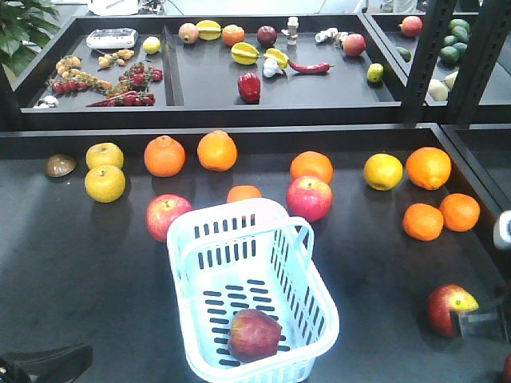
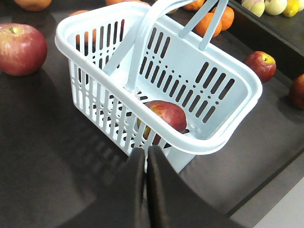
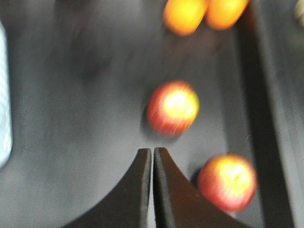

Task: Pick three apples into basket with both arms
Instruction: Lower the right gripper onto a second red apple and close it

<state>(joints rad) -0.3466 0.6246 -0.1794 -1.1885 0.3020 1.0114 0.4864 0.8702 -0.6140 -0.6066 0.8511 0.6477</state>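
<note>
Apples (image 3: 172,108) and oranges (image 3: 185,14) motion-blurred, basket (image 3: 4,95) cut off at left edge

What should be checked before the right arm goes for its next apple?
1. Basket upright: ok.
2. Three apples inside: not ok, only one apple is there.
3. Right gripper open for grasping: not ok, it is shut.
4. Target apple ahead of that gripper: ok, though the wrist view is blurred.
5. Target free of the neighbouring apple: ok, they lie apart.
6. Left gripper empty: ok, shut on nothing.
</note>
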